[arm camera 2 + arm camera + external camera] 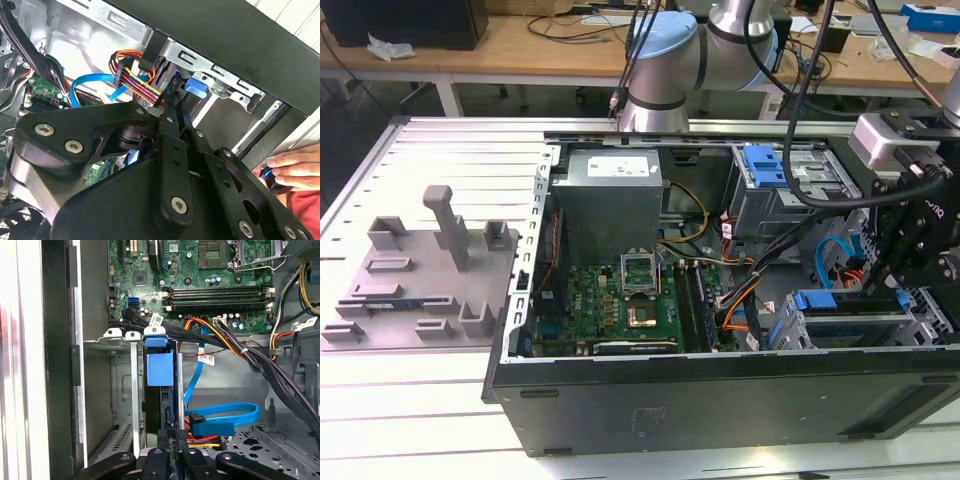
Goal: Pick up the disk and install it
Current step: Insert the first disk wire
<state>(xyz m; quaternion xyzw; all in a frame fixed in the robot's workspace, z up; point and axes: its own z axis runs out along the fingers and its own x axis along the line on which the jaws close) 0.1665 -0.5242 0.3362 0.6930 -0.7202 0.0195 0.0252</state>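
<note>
Open PC case [720, 400] on the table; arm reaches in at the exterior view's right. Gripper [910, 260] sits low inside the case, over the near drive cage [850, 320].

First wrist view: jaws close together, tips pinching the edge of a thin dark upright part directly ahead of them — this looks like the disk [162, 400] standing on edge in the cage slot, with its blue caddy tab [159, 367] further ahead of the jaws. Cannot confirm the label side. Just beside the jaws lies a blue flat cable [225, 415] with its connector on red-orange wires. Beyond the tab, the motherboard [210, 275].

Second wrist view: fingers [172, 165] nearly together, reaching toward a blue tab [196, 86] at the cage edge; coloured wire bundle [135, 75] just beside the tips. A person's hand [295, 167] rests outside the case wall, behind the jaws
</note>
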